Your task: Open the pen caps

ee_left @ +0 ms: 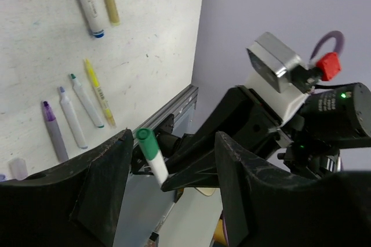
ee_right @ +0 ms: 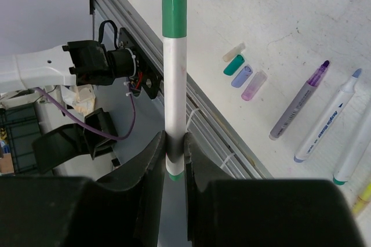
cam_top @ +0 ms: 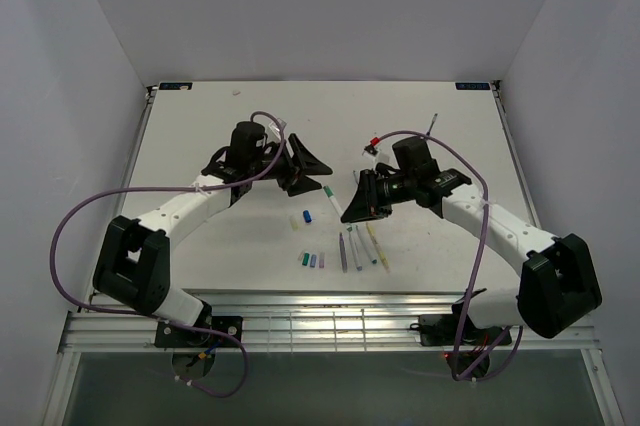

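The right claw (ee_right: 174,148) is closed tight on a pen (ee_right: 174,84). It is gripped low on the white barrel, just above the green tail end, so most of the barrel and the green cap (ee_right: 174,3) stand clear beyond the fingertips. The pen is held above the table (cam_top: 420,126), not rested on it, and its long axis is pointed away from the right claw toward the left claw (ee_left: 171,157), cap end first. The left claw is spread wide and nothing is held in it. In the left wrist view the cap is seen between its 2 fingers (ee_left: 110,171), nearer to 1 of them, with a clear gap to the other; whether the nearer finger is touched cannot be told. The cap is thus the part of the pen lying nearest the left arm. The coming move is judged to be a closing of the left claw across the cap, followed by a pull along the pen's axis, away from the right claw. A grip set too far along would be taken on barrel instead of cap. On the table below the pen, toward the near edge, several loose caps (ee_right: 242,76) and bare pens (ee_right: 298,99) are laid; those are judged already opened.
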Controlling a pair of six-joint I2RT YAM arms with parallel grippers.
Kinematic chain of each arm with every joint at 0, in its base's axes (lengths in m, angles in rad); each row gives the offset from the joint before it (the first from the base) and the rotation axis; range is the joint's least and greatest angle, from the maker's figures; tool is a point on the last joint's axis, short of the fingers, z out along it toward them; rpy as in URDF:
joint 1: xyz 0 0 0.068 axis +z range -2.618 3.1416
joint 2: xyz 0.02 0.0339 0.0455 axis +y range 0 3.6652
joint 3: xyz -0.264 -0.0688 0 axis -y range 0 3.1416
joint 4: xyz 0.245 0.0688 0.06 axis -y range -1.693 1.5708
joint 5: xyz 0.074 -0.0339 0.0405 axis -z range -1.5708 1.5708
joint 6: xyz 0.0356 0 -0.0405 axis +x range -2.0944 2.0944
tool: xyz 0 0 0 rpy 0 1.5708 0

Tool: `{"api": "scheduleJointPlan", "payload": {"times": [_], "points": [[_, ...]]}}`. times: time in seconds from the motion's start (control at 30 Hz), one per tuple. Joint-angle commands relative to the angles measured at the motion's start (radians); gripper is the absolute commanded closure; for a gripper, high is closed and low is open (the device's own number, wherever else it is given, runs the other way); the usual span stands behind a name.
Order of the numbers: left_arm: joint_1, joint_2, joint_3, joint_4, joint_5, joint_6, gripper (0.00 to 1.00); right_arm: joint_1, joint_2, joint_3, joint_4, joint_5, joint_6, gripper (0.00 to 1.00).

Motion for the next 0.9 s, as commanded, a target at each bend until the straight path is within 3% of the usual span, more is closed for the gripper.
{"api": "scheduleJointPlan", "payload": {"times": [0.0,0.17,0.87], "points": [[-0.002,-0.088,-0.015,-0.097,-0.070,0.020,0.32,0.005,-0.040,-0.014,0.038,0.006,0.023,0.92],[-0.004,-0.117,-0.005,-0.183,-0.127,0.040,0.32,0.011,-0.061,-0.028,0.041,0.012,0.032,0.92],[-0.054,-0.061,0.012,-0.167,-0.097,0.002,0.34,0.074,0.015,0.007,0.100,0.024,0.063,0.92]]}}
